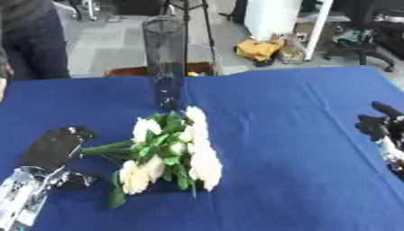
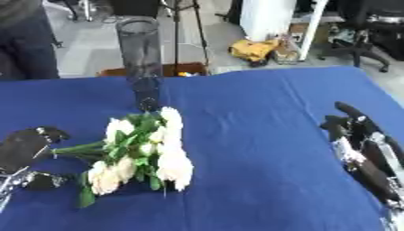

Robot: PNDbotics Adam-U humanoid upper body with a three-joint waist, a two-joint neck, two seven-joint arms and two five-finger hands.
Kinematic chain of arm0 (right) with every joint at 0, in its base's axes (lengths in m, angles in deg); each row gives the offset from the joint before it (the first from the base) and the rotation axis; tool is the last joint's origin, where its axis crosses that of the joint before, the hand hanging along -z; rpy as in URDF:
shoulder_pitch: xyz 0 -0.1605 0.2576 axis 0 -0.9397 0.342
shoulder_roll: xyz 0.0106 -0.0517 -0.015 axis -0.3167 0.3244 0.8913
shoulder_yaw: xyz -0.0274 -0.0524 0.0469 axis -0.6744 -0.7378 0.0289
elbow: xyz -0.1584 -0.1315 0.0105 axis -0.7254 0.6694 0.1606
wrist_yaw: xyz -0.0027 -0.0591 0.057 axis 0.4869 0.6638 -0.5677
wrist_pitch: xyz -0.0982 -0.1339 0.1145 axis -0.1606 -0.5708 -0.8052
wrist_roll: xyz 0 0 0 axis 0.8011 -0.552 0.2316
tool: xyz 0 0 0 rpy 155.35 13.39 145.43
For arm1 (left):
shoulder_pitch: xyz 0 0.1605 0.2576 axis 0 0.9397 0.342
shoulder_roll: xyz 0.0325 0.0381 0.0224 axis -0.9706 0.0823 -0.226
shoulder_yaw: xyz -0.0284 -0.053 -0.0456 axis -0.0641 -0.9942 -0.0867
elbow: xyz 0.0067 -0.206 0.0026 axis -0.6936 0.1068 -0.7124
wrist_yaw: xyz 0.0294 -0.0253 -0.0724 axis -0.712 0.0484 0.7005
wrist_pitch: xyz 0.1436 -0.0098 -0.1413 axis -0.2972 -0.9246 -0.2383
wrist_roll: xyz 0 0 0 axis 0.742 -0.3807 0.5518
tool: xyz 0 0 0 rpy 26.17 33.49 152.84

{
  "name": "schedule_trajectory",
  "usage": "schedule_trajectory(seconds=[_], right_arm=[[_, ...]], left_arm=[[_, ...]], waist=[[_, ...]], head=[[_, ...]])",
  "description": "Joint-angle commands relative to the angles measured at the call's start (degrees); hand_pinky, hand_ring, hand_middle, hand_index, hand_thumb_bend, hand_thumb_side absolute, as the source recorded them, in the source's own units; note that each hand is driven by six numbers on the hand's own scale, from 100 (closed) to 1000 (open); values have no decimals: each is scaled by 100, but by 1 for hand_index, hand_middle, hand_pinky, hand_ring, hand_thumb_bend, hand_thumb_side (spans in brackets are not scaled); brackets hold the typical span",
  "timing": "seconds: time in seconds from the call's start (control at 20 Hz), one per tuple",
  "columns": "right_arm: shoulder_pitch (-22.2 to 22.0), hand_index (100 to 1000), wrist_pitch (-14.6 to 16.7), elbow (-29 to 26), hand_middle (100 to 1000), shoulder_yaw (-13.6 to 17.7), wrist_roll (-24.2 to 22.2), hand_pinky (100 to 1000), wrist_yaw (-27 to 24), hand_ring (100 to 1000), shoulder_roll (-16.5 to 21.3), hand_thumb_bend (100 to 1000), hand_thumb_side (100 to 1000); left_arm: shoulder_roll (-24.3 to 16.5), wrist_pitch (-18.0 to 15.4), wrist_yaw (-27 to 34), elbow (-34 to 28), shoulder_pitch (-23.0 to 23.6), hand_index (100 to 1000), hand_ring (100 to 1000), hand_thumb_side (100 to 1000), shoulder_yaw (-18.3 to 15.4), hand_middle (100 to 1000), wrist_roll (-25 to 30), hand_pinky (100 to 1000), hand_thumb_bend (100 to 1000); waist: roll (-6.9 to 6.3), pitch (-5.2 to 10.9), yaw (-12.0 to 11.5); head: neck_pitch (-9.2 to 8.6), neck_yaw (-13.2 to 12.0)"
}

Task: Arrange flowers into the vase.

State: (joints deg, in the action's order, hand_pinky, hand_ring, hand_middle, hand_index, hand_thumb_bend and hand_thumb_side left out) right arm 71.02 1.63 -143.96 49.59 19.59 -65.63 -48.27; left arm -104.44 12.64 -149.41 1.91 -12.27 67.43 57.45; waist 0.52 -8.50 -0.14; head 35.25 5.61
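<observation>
Fingers (image 1: 75, 133) of the robot's left hand (image 1: 51, 149) curl toward the green stem ends of a bunch of white flowers (image 1: 177, 151), lying just beside or against them; whether they actually hold the stems cannot be told. The bouquet lies flat on the blue table (image 1: 292, 135), left of centre, its pale blooms fanned toward the near edge and toward the vase, leaves spread among them. A tall, clear glass vase (image 1: 164, 58) stands upright just beyond the flowers' far tip, near the table's far edge, with no flowers in it.

On the opposite side, the right hand (image 2: 355, 131) hovers above the cloth near the table's right edge, well apart from the bouquet, its dark fingers stretched out and holding nothing. The left forearm (image 1: 20, 194), silver and translucent in places, enters from the lower left corner.

Past the table, a grey floor carries a yellow object (image 1: 259, 48), a tripod's legs (image 1: 201, 27) and a white panel (image 1: 272, 18).
</observation>
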Motion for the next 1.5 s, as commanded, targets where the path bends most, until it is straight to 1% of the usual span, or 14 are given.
schedule_trajectory(seconds=[0.05, 0.15, 0.5, 0.8, 1.0, 1.5], right_arm=[[39, 956, 11, -47, 644, 24, -17, 865, -28, 903, 74, 100, 555], [40, 956, 11, -46, 644, 23, -18, 865, -28, 903, 73, 100, 555], [42, 956, 16, -44, 645, 19, -25, 865, -34, 903, 72, 100, 555], [46, 956, 17, -43, 645, 16, -30, 865, -38, 903, 71, 100, 555], [48, 956, 19, -43, 644, 12, -37, 865, -41, 903, 70, 100, 555], [49, 956, 25, -39, 644, 7, -49, 865, -45, 903, 63, 100, 555]], left_arm=[[-6, 79, -129, 86, -159, 788, 651, 163, -89, 611, -129, 657, 600], [15, 102, -177, 167, -183, 788, 651, 163, -92, 611, -193, 657, 600], [137, 246, -285, 445, -358, 766, 625, 127, -132, 582, -544, 629, 545], [251, 322, -261, 590, -464, 706, 591, 100, -128, 537, -938, 588, 519], [324, 358, -240, 728, -538, 671, 575, 100, -110, 522, -1181, 570, 499], [465, 309, -324, 1088, -656, 668, 572, 100, -59, 470, -1265, 568, 492]], waist=[[-37, 121, -1], [-36, 121, -1], [-29, 126, 8], [-29, 127, 24], [-26, 126, 37], [-19, 117, 76]], head=[[5, -5], [7, -7], [8, -5], [9, -7], [8, -13], [12, -24]])
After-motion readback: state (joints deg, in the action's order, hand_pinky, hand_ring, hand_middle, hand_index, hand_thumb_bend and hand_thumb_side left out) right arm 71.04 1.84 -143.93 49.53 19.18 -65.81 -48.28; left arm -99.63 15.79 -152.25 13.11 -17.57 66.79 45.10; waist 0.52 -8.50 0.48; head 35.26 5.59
